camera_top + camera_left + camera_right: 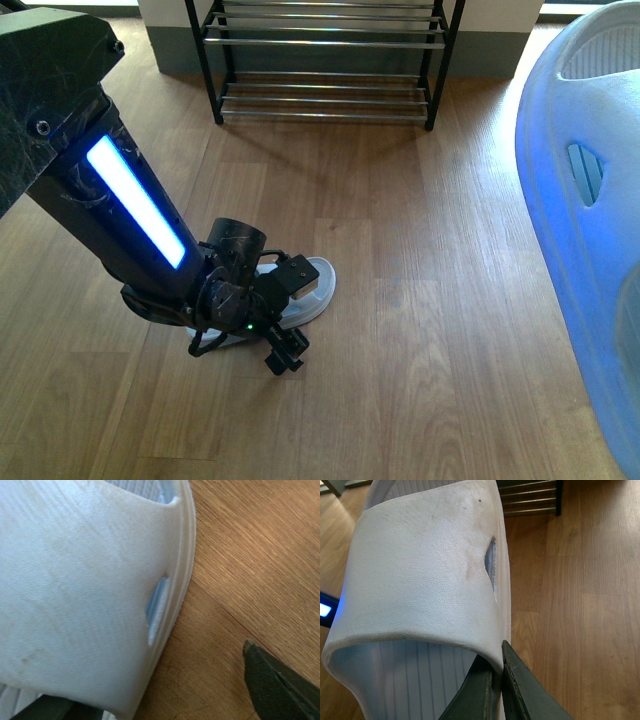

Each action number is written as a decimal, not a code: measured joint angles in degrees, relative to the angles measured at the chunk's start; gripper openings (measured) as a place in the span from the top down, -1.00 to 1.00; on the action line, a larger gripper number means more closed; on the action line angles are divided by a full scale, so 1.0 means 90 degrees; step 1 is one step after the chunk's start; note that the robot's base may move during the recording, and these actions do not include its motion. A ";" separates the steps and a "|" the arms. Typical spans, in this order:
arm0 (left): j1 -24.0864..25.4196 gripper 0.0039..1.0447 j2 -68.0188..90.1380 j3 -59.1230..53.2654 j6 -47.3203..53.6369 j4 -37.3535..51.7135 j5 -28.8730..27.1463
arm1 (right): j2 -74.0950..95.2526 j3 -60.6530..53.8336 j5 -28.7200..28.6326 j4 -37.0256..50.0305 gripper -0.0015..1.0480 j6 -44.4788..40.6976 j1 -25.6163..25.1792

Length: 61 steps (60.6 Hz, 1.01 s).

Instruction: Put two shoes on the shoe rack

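Two pincers, two different situations. My right pincer (499, 656) is pinched tight on the side edge of the first slide (420, 570). It's a plain white slip-on with a scuffed strap and a slit vent in the side, held up off the wooden floor (580, 605). In the front view it fills the right edge, really close to the camera. My left pincer (288, 318) is down at floor level with its fingers (272, 685) spread either side of the second slide (320, 285), same white kind, lying on the boards. One finger sits clear of the rim with bare wood between. Shoe rack (330, 42) stands well apart, straight ahead, black frame, silvery rods.
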 joint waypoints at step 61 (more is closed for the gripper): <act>0.0401 0.97 -0.3793 -0.3757 -0.1933 0.2606 -0.2324 | 0.0000 0.0000 0.0000 0.0000 0.97 0.0000 0.0000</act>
